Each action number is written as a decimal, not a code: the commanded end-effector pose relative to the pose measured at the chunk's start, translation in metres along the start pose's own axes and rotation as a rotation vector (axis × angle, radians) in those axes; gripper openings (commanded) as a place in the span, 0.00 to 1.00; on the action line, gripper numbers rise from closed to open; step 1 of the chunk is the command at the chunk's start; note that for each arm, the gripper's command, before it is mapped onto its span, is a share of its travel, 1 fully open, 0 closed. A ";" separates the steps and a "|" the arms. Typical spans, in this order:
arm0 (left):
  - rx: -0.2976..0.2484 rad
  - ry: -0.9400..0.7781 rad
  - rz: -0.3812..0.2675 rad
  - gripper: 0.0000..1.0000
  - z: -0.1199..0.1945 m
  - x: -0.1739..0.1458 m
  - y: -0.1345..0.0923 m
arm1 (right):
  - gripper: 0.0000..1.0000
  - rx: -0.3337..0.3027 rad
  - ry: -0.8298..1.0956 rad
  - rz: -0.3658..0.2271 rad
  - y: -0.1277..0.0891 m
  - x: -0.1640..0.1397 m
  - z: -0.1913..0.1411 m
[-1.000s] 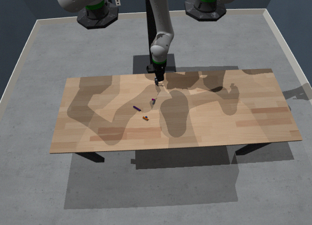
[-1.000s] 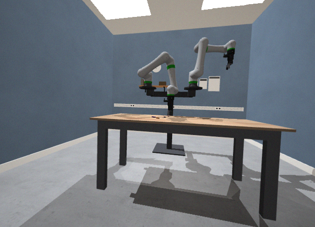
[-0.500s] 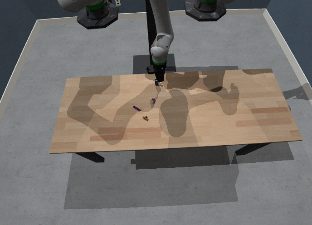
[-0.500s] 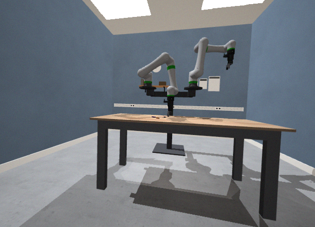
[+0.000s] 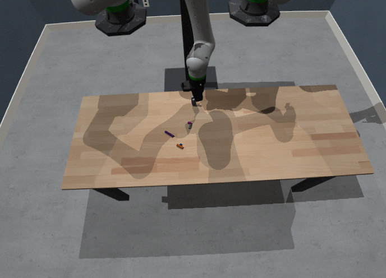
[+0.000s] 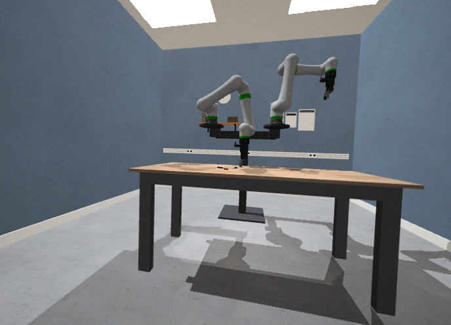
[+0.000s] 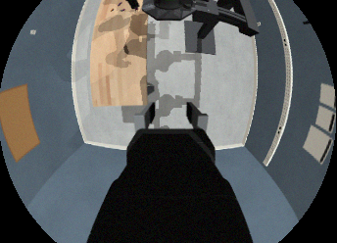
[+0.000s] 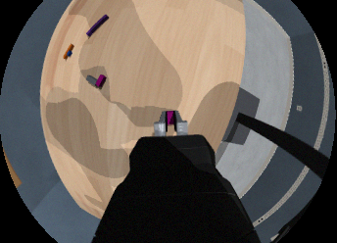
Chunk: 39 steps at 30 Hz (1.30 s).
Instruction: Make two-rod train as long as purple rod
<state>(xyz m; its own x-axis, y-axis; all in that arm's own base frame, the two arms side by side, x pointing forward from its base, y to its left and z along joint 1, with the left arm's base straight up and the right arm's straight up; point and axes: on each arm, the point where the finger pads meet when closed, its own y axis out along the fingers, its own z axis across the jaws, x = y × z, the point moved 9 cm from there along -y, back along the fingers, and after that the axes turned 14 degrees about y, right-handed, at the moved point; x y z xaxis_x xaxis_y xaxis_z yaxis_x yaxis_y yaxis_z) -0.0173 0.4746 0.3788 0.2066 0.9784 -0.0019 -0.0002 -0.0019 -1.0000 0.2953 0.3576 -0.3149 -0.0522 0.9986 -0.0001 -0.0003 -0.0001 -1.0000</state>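
Observation:
My right gripper [image 5: 194, 103] [image 6: 240, 164] [image 8: 169, 117] is shut on a magenta rod [image 8: 170, 117], low over the back edge area of the table. A second magenta rod [image 5: 189, 123] [image 8: 101, 80] lies crosswise at one end of the grey rod [image 5: 189, 126] [image 8: 91, 79], touching or almost touching. The purple rod [image 5: 169, 133] [image 8: 98, 25] lies alone. The orange rod [image 5: 179, 146] [image 8: 72, 47] lies with the small blue rod [image 5: 180, 144] [image 8: 70, 53] against its side. My left gripper [image 6: 326, 95] [image 7: 170, 109] is open and empty, raised high away from the rods.
The wooden table [image 5: 265, 156] [image 6: 328, 175] [image 7: 118, 93] bears all the loose rods left of its middle in the top view. Arm shadows cross it. The dark central stand [image 5: 187, 35] rises behind its back edge.

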 end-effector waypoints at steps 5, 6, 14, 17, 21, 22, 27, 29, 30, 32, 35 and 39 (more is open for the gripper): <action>0.000 0.000 -0.002 1.00 0.000 0.000 -0.001 | 0.24 -0.001 0.000 -0.001 -0.001 0.001 0.000; 0.000 0.000 -0.002 1.00 0.000 0.000 -0.001 | 0.24 -0.001 0.000 -0.001 -0.001 0.001 0.000; 0.000 0.000 -0.002 1.00 0.000 0.000 -0.001 | 0.24 -0.001 0.000 -0.001 -0.001 0.001 0.000; 0.000 0.000 -0.002 1.00 0.000 0.000 -0.001 | 0.24 -0.001 0.000 -0.001 -0.001 0.001 0.000; 0.000 0.000 -0.002 1.00 0.000 0.000 -0.001 | 0.24 -0.001 0.000 -0.001 -0.001 0.001 0.000; 0.000 0.000 -0.002 1.00 0.000 0.000 -0.001 | 0.30 -0.001 0.000 -0.001 -0.001 0.001 0.000; 0.000 0.000 -0.002 1.00 0.000 0.000 -0.001 | 0.36 -0.001 0.000 -0.001 -0.001 0.001 0.000; 0.000 0.000 -0.002 1.00 0.000 0.000 -0.001 | 0.36 -0.001 0.000 -0.001 -0.001 0.001 0.000; 0.000 0.000 -0.002 1.00 0.000 0.000 -0.001 | 0.42 -0.001 0.000 -0.001 -0.001 0.001 0.000; 0.000 0.000 -0.002 1.00 0.000 0.000 -0.001 | 0.42 -0.001 0.000 -0.001 -0.001 0.001 0.000; 0.000 0.000 -0.002 1.00 0.000 0.000 -0.001 | 0.48 -0.001 0.000 -0.001 -0.001 0.001 0.000; 0.000 0.000 -0.002 1.00 0.000 0.000 -0.001 | 0.54 -0.001 0.000 -0.001 -0.001 0.001 0.000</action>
<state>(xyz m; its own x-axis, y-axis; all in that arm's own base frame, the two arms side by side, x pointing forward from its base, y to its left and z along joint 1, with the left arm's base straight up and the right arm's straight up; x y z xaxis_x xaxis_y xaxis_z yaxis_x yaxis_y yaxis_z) -0.0173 0.4746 0.3788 0.2066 0.9784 -0.0019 -0.0002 -0.0019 -1.0000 0.2953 0.3576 -0.3149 -0.0522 0.9986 -0.0001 -0.0003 -0.0001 -1.0000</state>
